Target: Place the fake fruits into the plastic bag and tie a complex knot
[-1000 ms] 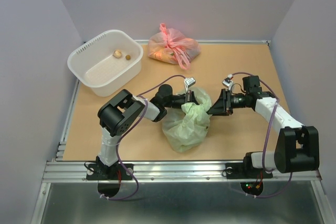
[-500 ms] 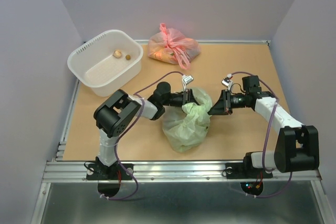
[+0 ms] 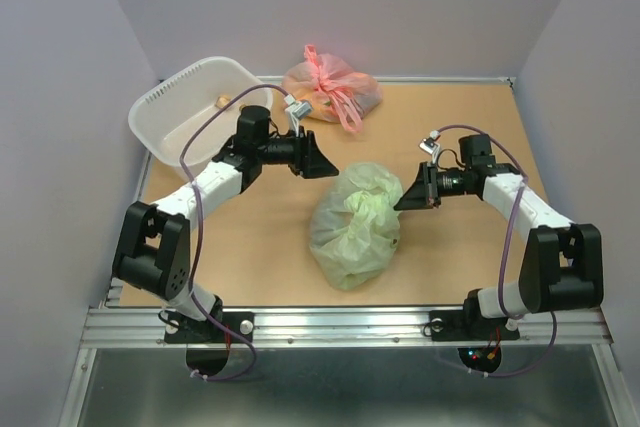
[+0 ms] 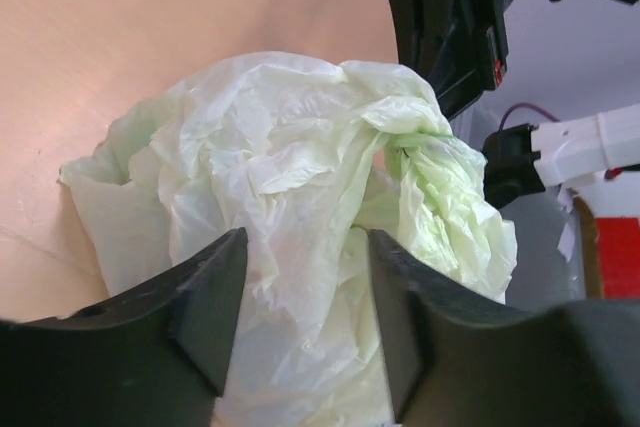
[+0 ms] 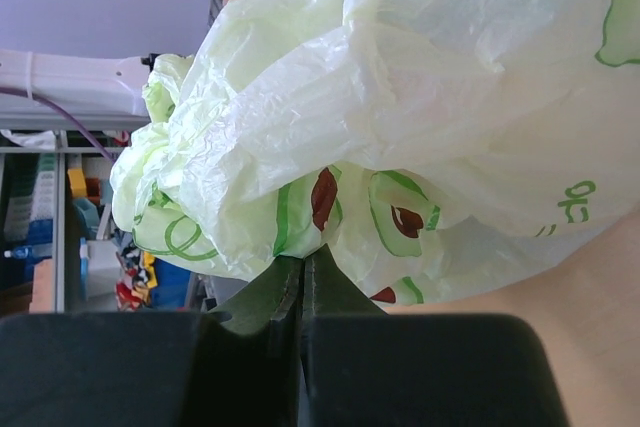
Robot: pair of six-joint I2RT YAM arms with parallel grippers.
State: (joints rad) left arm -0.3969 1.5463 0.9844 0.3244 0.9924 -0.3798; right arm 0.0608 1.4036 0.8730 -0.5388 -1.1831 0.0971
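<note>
The pale green plastic bag [image 3: 352, 229] lies crumpled mid-table, its top bunched and twisted [image 4: 425, 152]; I cannot make out a tied knot. My right gripper [image 3: 402, 203] is at the bag's right side, shut on a fold of the printed plastic [image 5: 303, 259]. My left gripper [image 3: 326, 161] hangs open up and left of the bag, apart from it; in its wrist view the fingers [image 4: 212, 292] frame the bag [image 4: 280, 177] from a distance with nothing between them. No fake fruits show through the bag. Two small yellowish-brown pieces lie in the basket.
A white basket [image 3: 185, 132] stands at the back left, partly behind my left arm. A tied pink bag [image 3: 330, 87] sits at the back centre. Grey walls close in the table on three sides.
My left gripper has opened, let go of the bag's top and swung back up-left toward the basket. My right gripper has shut on the bag's right edge. The bag has slumped flatter.
</note>
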